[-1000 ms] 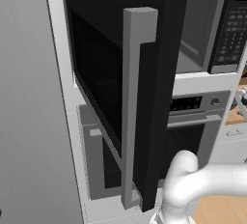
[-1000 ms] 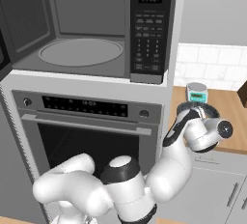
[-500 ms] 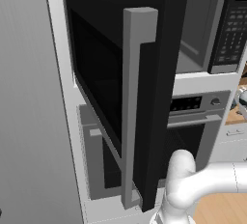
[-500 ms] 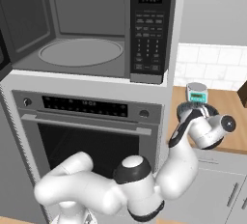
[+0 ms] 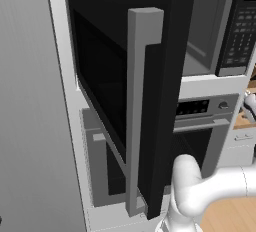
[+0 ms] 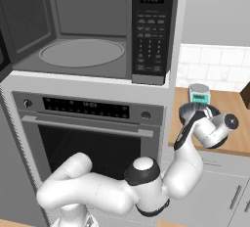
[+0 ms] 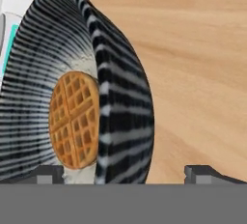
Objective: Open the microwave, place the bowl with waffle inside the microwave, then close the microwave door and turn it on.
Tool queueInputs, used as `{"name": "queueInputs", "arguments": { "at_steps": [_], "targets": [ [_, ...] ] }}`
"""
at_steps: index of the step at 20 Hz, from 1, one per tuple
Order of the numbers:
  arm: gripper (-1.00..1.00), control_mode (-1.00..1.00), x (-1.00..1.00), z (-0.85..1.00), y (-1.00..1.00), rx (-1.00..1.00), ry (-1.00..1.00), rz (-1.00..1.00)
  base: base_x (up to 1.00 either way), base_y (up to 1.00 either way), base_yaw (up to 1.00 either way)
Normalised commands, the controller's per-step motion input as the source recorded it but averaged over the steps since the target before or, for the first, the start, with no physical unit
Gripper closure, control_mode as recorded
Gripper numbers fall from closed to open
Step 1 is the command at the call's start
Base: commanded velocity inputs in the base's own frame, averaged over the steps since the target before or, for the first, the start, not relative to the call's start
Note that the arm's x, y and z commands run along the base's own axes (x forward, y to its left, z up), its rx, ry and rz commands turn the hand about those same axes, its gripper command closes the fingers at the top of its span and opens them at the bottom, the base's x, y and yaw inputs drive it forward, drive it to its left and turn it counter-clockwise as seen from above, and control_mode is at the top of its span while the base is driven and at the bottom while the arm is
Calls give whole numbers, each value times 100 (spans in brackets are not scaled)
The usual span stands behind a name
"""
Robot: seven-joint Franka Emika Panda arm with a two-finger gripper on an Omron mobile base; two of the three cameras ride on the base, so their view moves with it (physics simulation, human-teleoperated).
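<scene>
The microwave point(image 6: 83, 50) stands open, its grey turntable bare. The microwave door point(image 5: 115, 86) is swung wide toward me, with its grey vertical handle point(image 5: 142, 111) facing forward. To the right of the oven stack, a black-and-white striped bowl point(image 7: 120, 117) rests on the wooden counter point(image 6: 234, 133) with a round waffle point(image 7: 72, 119) inside. My gripper point(image 7: 126, 175) is open and hovers close to the bowl point(image 6: 197, 109). One fingertip is inside the rim and the other outside, and neither touches it.
A grey oven point(image 6: 88, 123) with a horizontal handle sits under the microwave. The black keypad panel point(image 6: 149, 30) is on the microwave's right. A small teal-and-white scale point(image 6: 198, 93) stands behind the bowl by the tiled wall. The open door juts out at the left.
My hand has shifted slightly to the right above the counter, nearer the bowl. The microwave door and the bowl have not moved.
</scene>
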Motion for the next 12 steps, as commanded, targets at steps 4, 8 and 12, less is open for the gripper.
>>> {"name": "queueInputs", "arguments": {
  "at_steps": [4, 8, 12],
  "targets": [
    [-100, -100, 21, -21, -5, 0, 4, 0, 0, 0, 0],
    [100, -100, 5, -16, -2, 0, 0, 0, 0, 0, 0],
    [100, -100, 0, -16, 0, 0, 0, 0, 0, 0, 0]
  ]
}}
